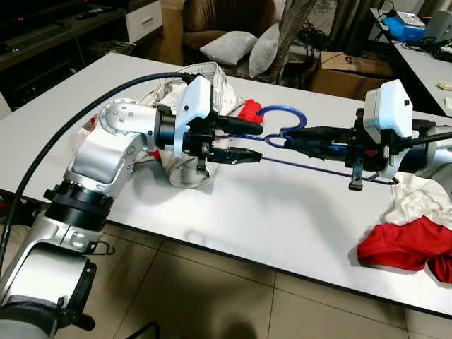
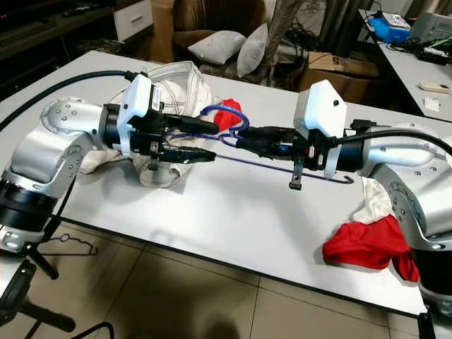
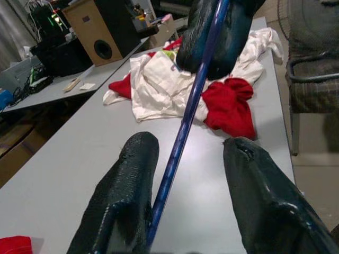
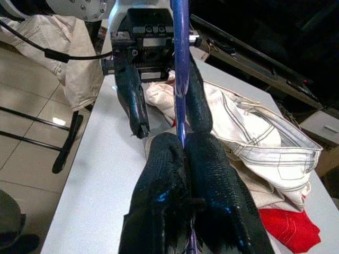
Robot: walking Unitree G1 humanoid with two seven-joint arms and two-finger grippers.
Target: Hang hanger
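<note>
Right end effector point(image 2: 244, 143) pinches blue hanger point(image 1: 282, 127); left end effector point(image 1: 253, 143) gapes around it beside white garment point(image 2: 176, 81).

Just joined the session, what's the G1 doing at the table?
Both arms are on a blue hanger above the white table. The right end effector is shut on its wire; the left end effector is open, fingers on either side of the wire. Red and white clothes lie on the table.
</note>
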